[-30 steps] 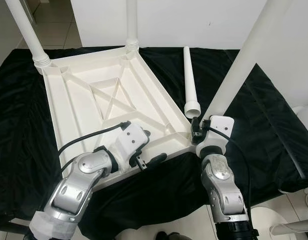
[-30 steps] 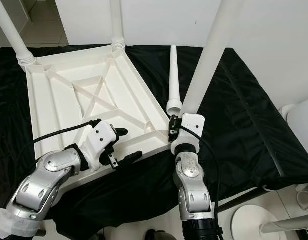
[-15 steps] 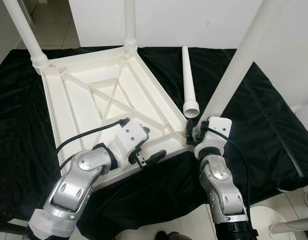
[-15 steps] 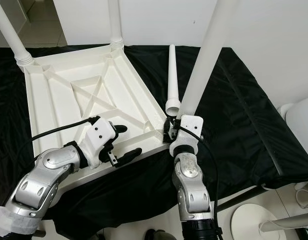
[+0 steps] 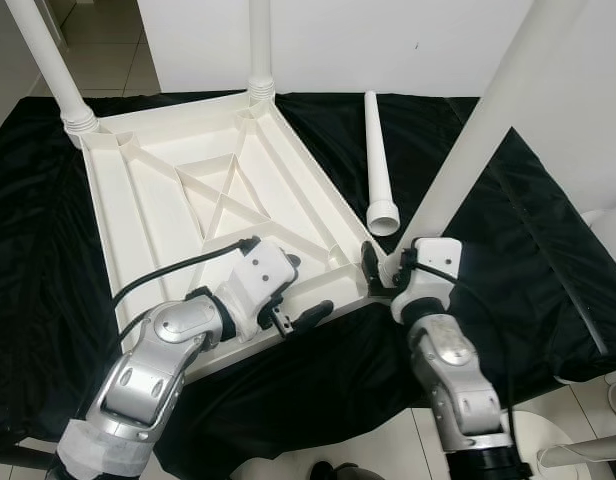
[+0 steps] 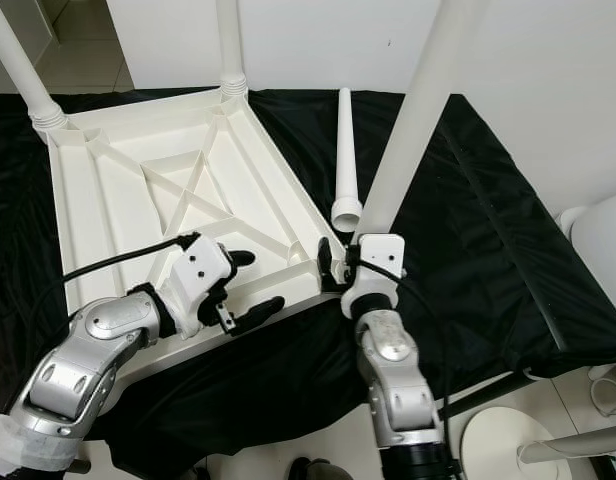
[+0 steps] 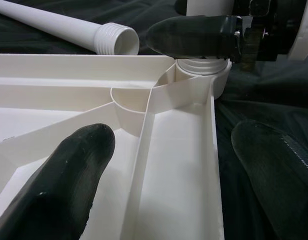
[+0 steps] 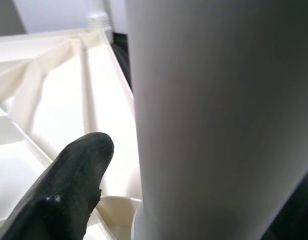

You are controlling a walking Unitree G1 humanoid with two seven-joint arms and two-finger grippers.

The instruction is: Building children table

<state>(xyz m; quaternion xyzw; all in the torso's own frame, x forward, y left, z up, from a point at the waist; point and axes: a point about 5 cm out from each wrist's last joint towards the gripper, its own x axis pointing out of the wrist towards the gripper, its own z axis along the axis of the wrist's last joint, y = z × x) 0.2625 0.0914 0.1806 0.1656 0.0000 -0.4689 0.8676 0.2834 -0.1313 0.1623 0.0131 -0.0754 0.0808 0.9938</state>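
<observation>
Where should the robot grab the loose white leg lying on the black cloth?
Probably around the middle of the loose leg, coming down from above. It lies flat on the black cloth beside the upturned tabletop, so the round sides are free and the threaded end stays clear for screwing in.

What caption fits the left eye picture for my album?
Robot's right gripper is open around a leg on the upside-down table.

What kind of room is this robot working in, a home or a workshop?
Hard to say; it looks like a plain indoor room set up for assembly. A black cloth covers the work surface, a white wall stands behind, and tiled floor shows at the far left. An upturned white table lies on the cloth.
</observation>
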